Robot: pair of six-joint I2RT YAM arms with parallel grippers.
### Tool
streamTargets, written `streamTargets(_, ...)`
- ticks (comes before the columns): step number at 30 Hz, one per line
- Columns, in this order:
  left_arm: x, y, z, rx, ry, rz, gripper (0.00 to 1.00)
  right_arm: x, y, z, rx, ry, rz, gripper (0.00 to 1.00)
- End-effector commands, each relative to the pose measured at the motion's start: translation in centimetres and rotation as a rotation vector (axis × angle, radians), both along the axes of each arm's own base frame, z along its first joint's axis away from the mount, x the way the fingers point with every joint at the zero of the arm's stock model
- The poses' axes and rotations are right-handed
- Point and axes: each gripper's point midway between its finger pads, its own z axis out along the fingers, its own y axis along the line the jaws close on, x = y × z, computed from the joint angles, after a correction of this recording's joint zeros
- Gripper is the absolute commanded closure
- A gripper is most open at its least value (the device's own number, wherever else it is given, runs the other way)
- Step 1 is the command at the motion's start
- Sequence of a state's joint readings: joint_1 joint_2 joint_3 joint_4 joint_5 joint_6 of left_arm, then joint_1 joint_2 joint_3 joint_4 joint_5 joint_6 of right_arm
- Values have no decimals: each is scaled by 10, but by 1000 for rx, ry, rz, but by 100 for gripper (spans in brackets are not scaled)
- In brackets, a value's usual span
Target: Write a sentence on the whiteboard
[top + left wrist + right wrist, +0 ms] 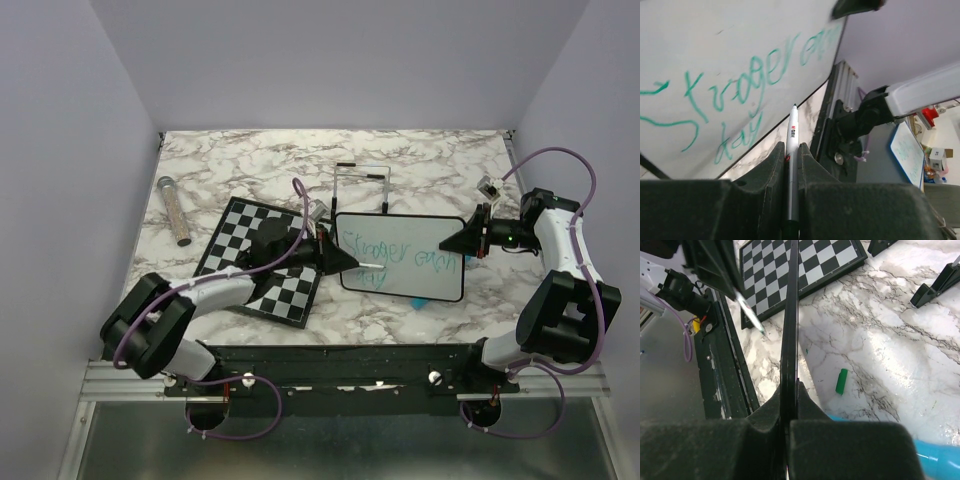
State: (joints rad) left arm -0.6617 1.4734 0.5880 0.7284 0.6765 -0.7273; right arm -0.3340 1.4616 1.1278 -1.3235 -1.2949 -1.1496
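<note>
**Item 1. Left claw** (338, 259). Pressed together on a marker (792, 142). The barrel is clamped lengthwise between the fingers, so the nib points straight out ahead of the claw. I judge this grip is chosen so that wrist motion becomes pen stroke. The nib sits by the lower line of writing; I cannot tell whether it touches the surface.

**Item 2. Right claw** (472, 240). Pinching the whiteboard (432, 283) by its right edge. In its wrist view the frame runs edge-on straight out from the fingers. The likely purpose is to brace the whiteboard against the push of the nib. It appears tipped up rather than lying flat, though I am not certain.

**Item 3. Whiteboard.** Lies between the two claws, directly ahead of each.

**Item 4. Sentence** (742, 87). Teal, in two lines, reading roughly "Stroger each" above "day". It is just ahead of the left claw and off to one side. Judged near complete, if not finished.

**Item 5. Chessboard** (240, 240). Lies beneath and behind the left claw, under that arm. It seems to play no part in the task.

**Item 6. Green cap** (841, 381). On the table (250, 170), ahead of the right claw and to one side. Probably the marker's cap, set aside.

**Item 7. Tube** (175, 210) **and wire stand** (360, 185). Both well apart from the claws, toward the far side. Idle.
</note>
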Motion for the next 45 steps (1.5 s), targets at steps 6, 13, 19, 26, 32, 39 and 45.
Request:
streamTargets(6, -24, 22, 73, -63, -177, 7, 100, 3, 1, 10, 18, -28, 0, 99)
streamTargets(13, -13, 50, 73, 10, -242, 178, 100, 3, 1, 10, 17, -25, -3, 100)
streamTargets(19, -13, 63, 70, 19, -258, 232, 100, 4, 0, 10, 15, -25, -5, 100)
streamTargets(26, -18, 68, 66, 15, -261, 239, 100, 4, 0, 10, 14, -24, -9, 99)
streamTargets(32, -22, 69, 67, -12, -258, 240, 100, 5, 0, 8, 10, -24, -12, 99)
streamTargets(39, -24, 69, 71, -57, -255, 242, 100, 5, -1, 7, 3, -27, -15, 99)
streamTargets(45, -25, 69, 71, -102, -232, 256, 100, 4, -1, 7, 0, -31, -15, 100)
